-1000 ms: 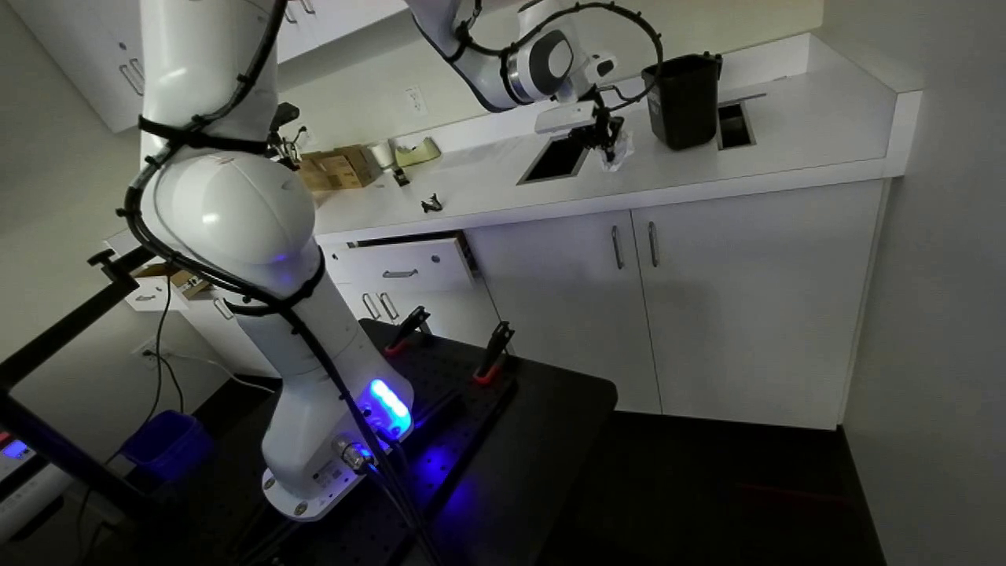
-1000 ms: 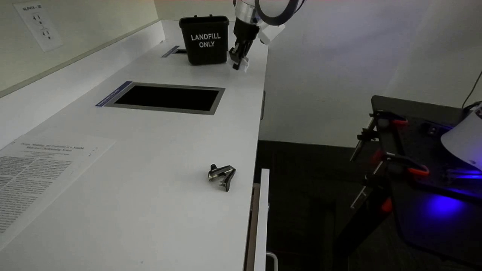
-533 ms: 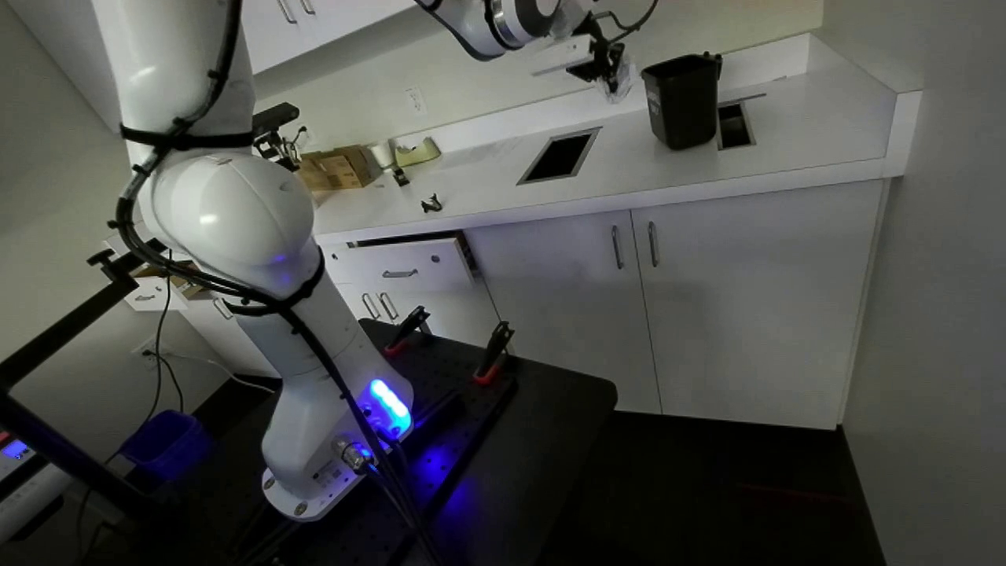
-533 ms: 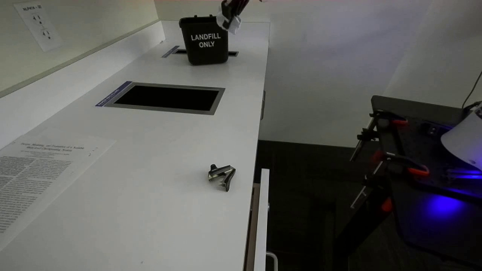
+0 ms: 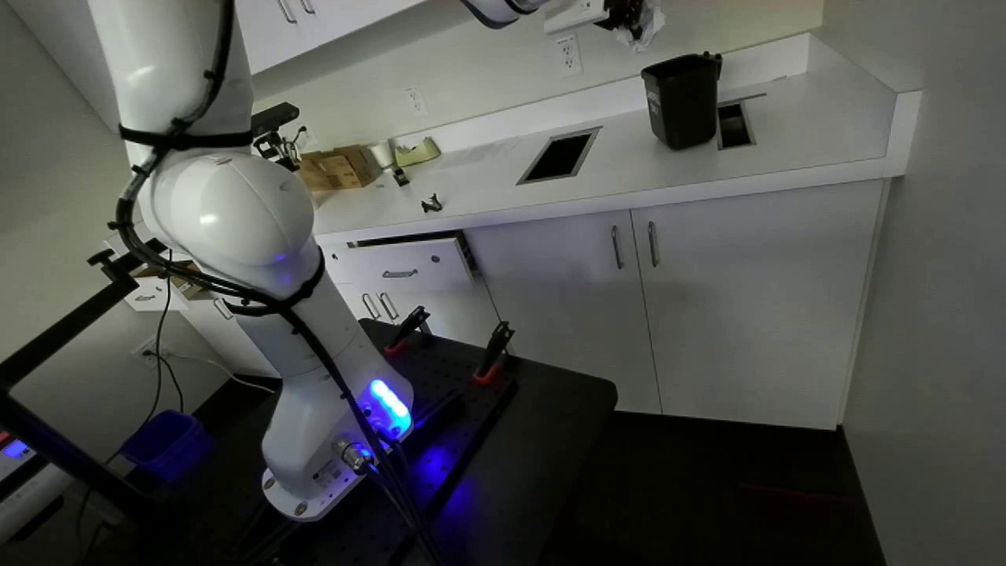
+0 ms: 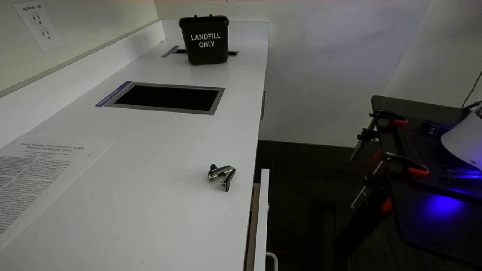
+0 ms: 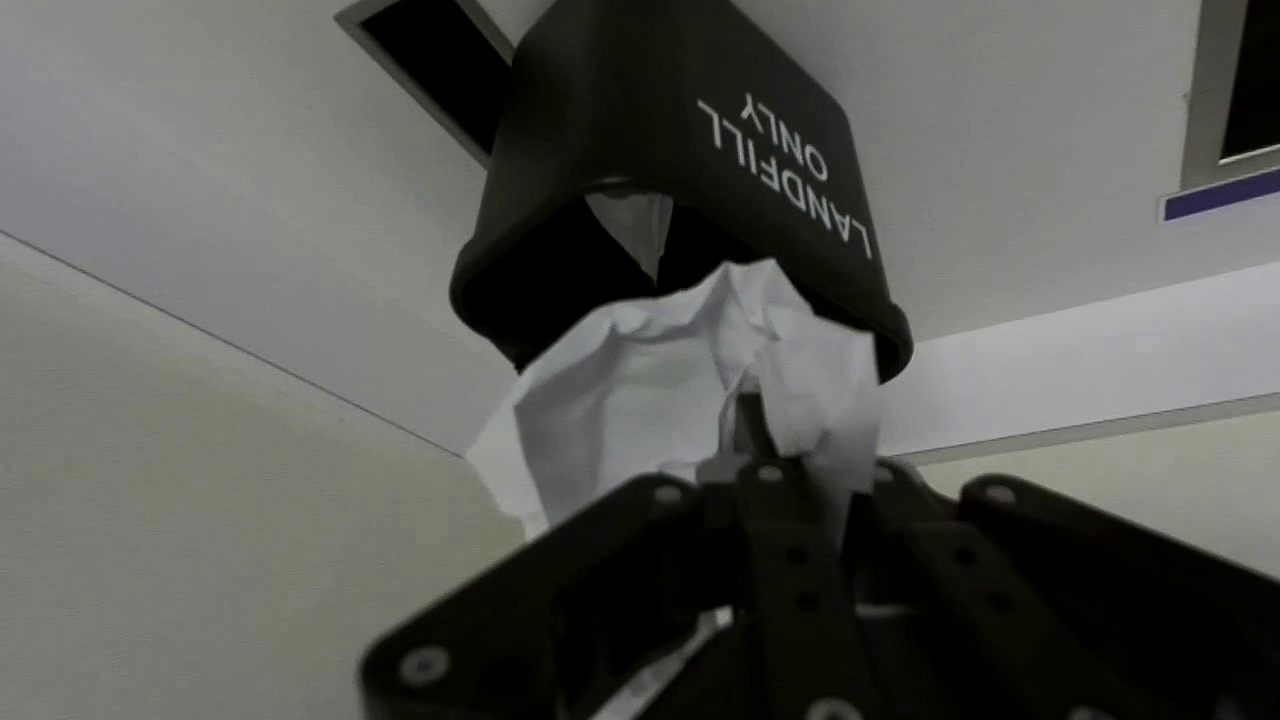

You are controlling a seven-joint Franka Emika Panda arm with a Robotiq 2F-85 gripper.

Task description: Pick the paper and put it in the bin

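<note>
The crumpled white paper (image 7: 640,400) is in my gripper (image 7: 785,440), which is shut on it. In an exterior view the paper (image 5: 648,25) and the gripper (image 5: 629,17) are at the top edge, higher than the bin's rim and a little to its left. The bin (image 5: 681,110) is black and upright on the counter; it also shows in an exterior view (image 6: 206,54) with "LANDFILL ONLY" on it. In the wrist view the bin (image 7: 690,110) has its open mouth partly covered by the paper. A pale patch shows inside the mouth.
A framed dark rectangular opening (image 6: 165,98) lies in the counter before the bin, and a smaller one (image 5: 735,126) is beside it. A staple remover (image 6: 222,176) and printed sheets (image 6: 41,169) lie on the counter. A drawer (image 5: 409,263) stands partly open.
My gripper has risen from low beside the bin to above its rim, carrying the paper. It has left the top of an exterior view. The bin has not moved.
</note>
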